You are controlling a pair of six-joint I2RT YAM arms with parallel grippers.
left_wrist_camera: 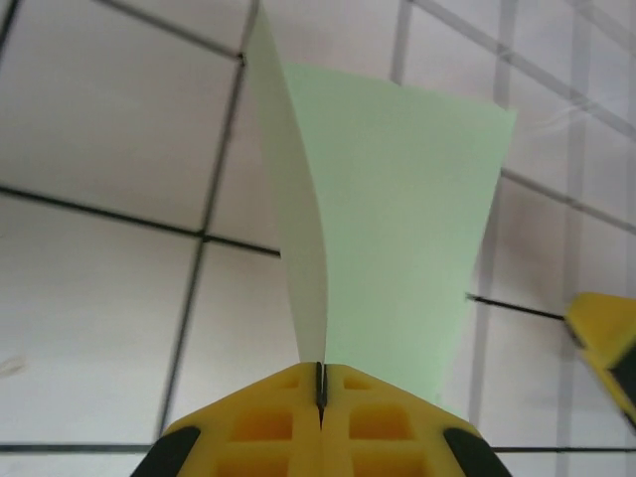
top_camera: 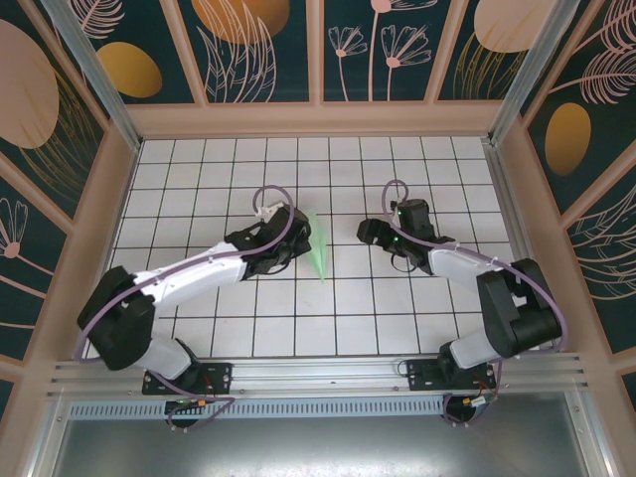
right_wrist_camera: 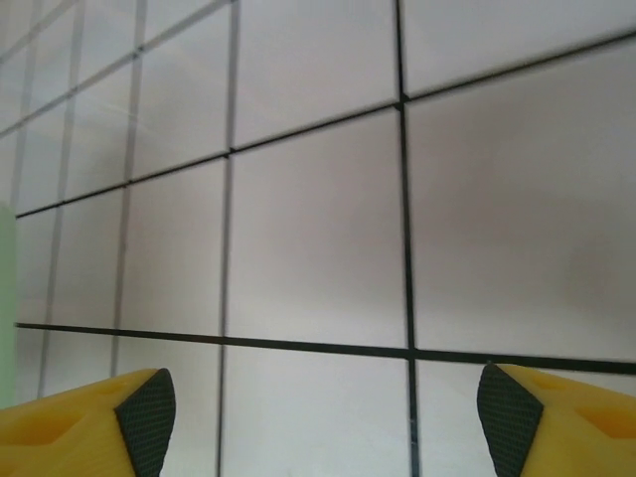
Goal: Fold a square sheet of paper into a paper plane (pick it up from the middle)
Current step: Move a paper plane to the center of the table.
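Note:
The pale mint-green square sheet of paper [top_camera: 316, 248] is folded along a crease and hangs from my left gripper above the middle of the grid table. In the left wrist view its two flaps [left_wrist_camera: 397, 219] fan upward from my left gripper [left_wrist_camera: 321, 383], whose yellow jaws are shut on the crease. From above, my left gripper [top_camera: 298, 243] sits against the sheet's left side. I cannot tell whether the fold has the paper plane's dart shape. My right gripper [top_camera: 366, 234] hovers open about one tile to the right of the paper. Bare table lies between its fingers [right_wrist_camera: 328, 412]. A sliver of the paper [right_wrist_camera: 6, 298] shows at the left edge.
The white grid table [top_camera: 199, 179] is walled on three sides by patterned panels [top_camera: 258, 50]. One yellow fingertip of the right gripper [left_wrist_camera: 606, 338] shows in the left wrist view, to the right of the paper. An aluminium rail [top_camera: 318, 373] with both arm bases runs along the near edge.

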